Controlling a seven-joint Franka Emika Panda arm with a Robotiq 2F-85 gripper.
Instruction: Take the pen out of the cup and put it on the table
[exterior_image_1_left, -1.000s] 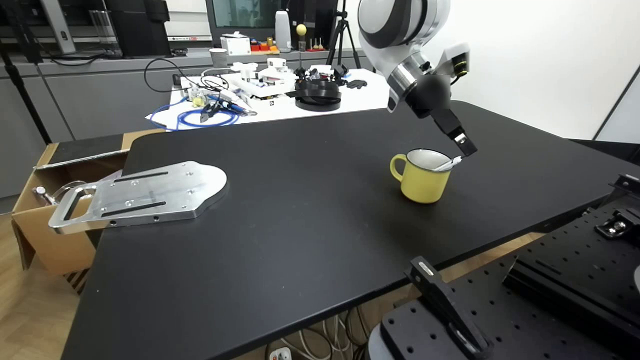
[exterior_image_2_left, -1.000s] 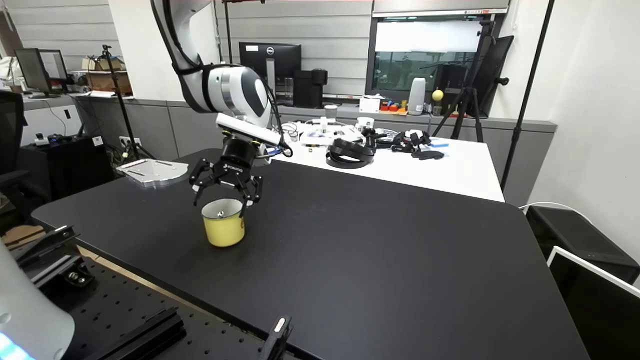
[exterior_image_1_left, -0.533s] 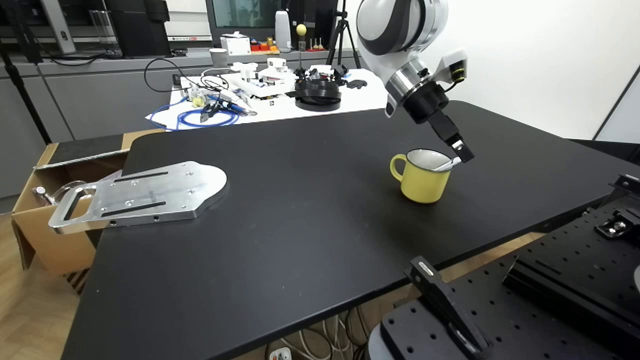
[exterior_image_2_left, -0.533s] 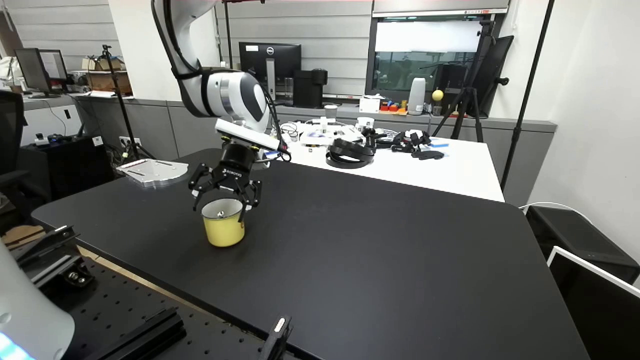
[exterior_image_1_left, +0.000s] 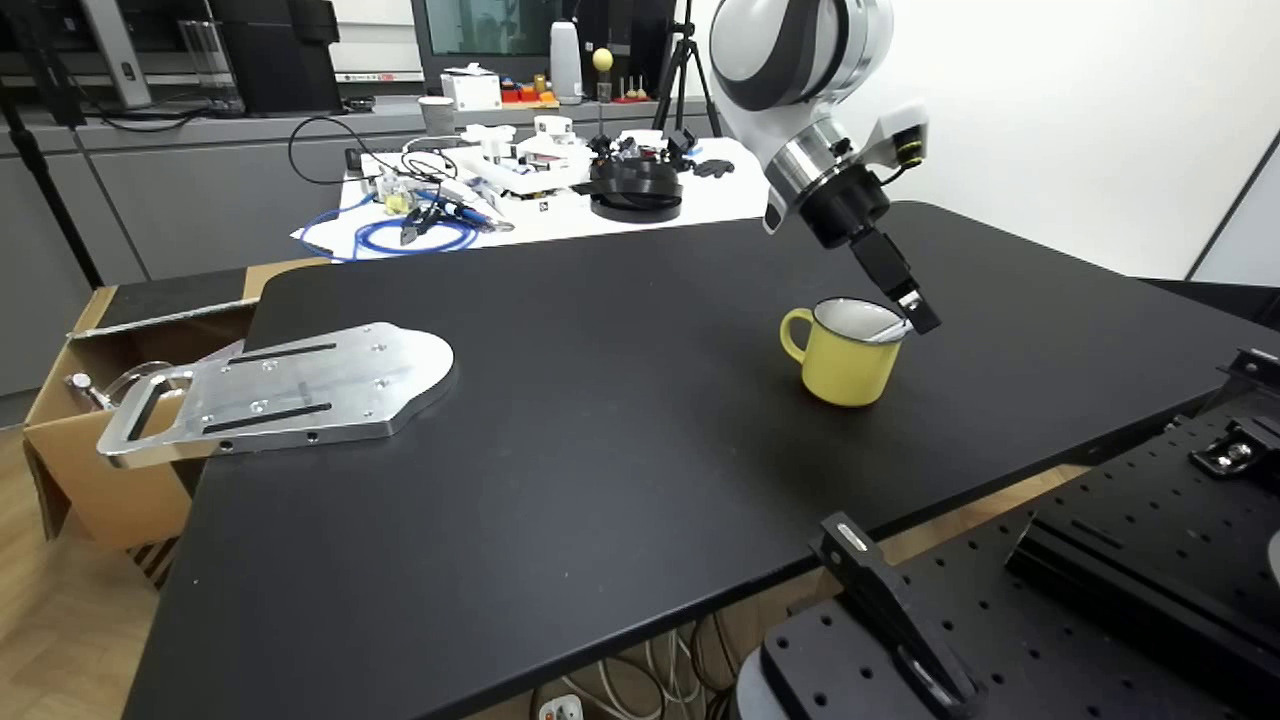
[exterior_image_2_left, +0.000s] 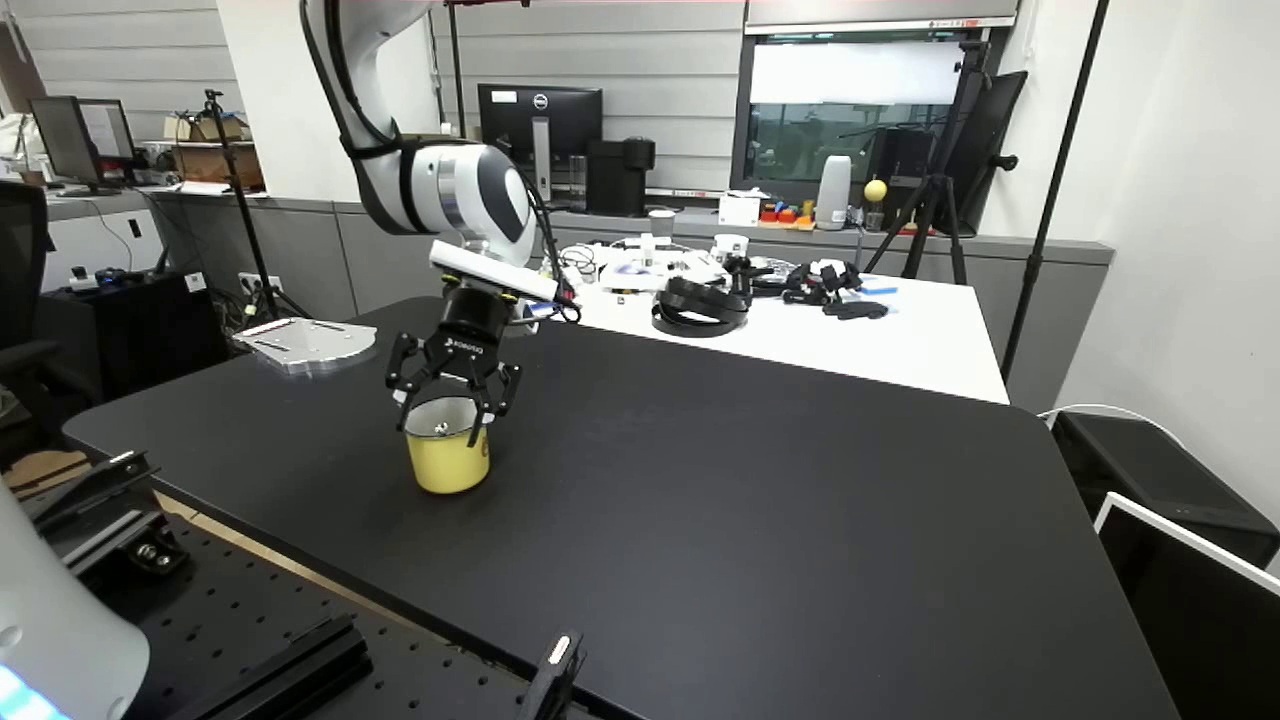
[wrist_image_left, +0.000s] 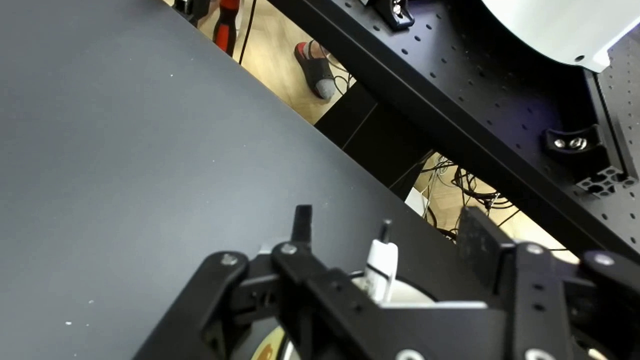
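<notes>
Lining up a pinch on the pen (wrist_image_left: 383, 262), by our read. It's in the cup (exterior_image_1_left: 848, 372), leaning, not upright: upper end reaches past the cup's rim on the side away from the cup's handle (exterior_image_1_left: 786, 336); lower end is down inside, where we can't see it. The gripper (wrist_image_left: 389, 222) hangs tilted over that same side of the cup, fingers (wrist_image_left: 302, 225) spread, nothing pinched.

What matters: the wrist view puts the pen's upper end between the two fingertips, gap on either side, roughly centred. Its long axis runs from there down into the cup, across the line the fingers would close along, so squeezing should catch the thin width.

Depth is the soft spot. In an exterior view a fingertip (exterior_image_1_left: 922, 320) hides the pen's upper end, so we can't say how far the pads reach past it. In an exterior view a finger (exterior_image_2_left: 476, 428) overlaps the cup's outer wall; touching or not, we can't tell. Too low and we could nudge the cup.

After the grip we'd draw it out along its lean, clear of the cup's rim, then lay it on the table (exterior_image_1_left: 600, 480) beside the cup.
</notes>
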